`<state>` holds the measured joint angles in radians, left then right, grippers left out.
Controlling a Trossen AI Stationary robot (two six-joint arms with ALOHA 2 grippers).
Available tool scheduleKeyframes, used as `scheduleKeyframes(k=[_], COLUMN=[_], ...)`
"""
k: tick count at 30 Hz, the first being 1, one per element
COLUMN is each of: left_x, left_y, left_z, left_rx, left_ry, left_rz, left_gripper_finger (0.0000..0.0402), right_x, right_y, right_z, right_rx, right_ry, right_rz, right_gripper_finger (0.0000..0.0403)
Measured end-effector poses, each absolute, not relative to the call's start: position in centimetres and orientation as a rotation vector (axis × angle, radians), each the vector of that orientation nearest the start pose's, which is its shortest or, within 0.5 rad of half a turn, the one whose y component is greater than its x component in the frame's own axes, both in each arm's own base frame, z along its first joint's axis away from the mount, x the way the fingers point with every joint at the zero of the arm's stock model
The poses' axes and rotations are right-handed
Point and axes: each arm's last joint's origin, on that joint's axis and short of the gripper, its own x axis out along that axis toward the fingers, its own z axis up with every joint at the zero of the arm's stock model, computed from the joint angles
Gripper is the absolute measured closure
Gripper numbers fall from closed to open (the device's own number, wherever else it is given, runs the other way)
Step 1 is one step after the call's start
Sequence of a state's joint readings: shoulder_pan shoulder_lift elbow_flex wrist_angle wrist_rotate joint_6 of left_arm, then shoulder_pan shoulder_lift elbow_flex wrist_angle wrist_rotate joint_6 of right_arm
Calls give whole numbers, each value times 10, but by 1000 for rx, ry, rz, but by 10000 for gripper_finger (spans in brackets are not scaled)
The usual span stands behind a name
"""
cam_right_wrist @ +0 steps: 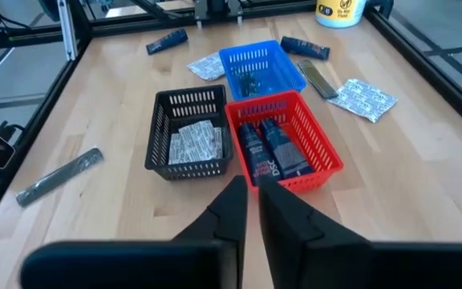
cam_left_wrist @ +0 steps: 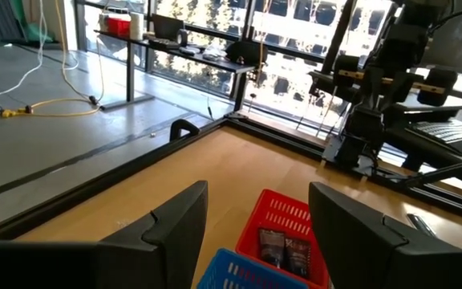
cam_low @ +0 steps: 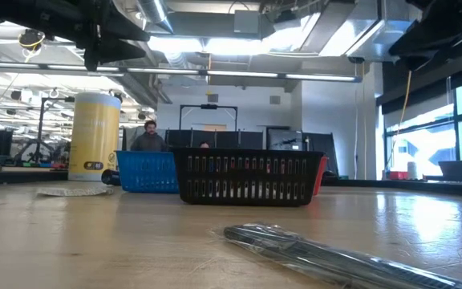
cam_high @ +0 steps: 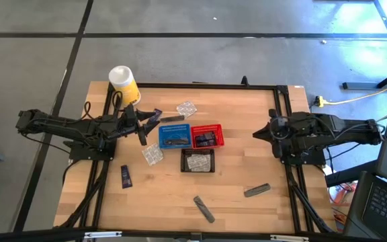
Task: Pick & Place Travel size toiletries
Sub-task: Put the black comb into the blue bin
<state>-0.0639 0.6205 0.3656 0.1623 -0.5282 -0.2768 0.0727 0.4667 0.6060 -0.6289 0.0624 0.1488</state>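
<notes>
Three baskets mid-table: red basket [cam_right_wrist: 283, 148] holds two navy tubes [cam_right_wrist: 269, 154]; black basket [cam_right_wrist: 189, 132] holds clear packets [cam_right_wrist: 195, 144]; blue basket [cam_right_wrist: 259, 68] holds small dark pieces, hard to identify. Loose grey tubes [cam_high: 256, 190], packets, navy sachet [cam_high: 125, 176] lie around on table [cam_high: 247, 114]. Left gripper [cam_left_wrist: 255, 229] left of blue basket, fingers apart, empty. Right gripper [cam_right_wrist: 252, 210] by right edge, fingers almost together, empty. Only low view shows person [cam_low: 147, 136] behind.

Robotics lab or workshop: exposed ceiling ducts [cam_low: 215, 20], concrete floor [cam_high: 180, 60], big windows [cam_left_wrist: 295, 32], wooden table [cam_high: 240, 161].
</notes>
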Motion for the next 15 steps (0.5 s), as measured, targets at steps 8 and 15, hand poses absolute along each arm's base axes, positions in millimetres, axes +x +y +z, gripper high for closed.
scheduleKeyframes(k=[8, 15], left_x=[150, 150], left_y=[5, 5], left_z=[245, 255], left_rx=[-244, -195], left_ry=[23, 18], left_rz=[481, 473], left_gripper_finger=[190, 190], right_x=[104, 104], right_y=[6, 6], right_z=[270, 270], right_rx=[113, 112], right_ry=[488, 489], right_rz=[-26, -27], right_gripper_finger=[350, 336])
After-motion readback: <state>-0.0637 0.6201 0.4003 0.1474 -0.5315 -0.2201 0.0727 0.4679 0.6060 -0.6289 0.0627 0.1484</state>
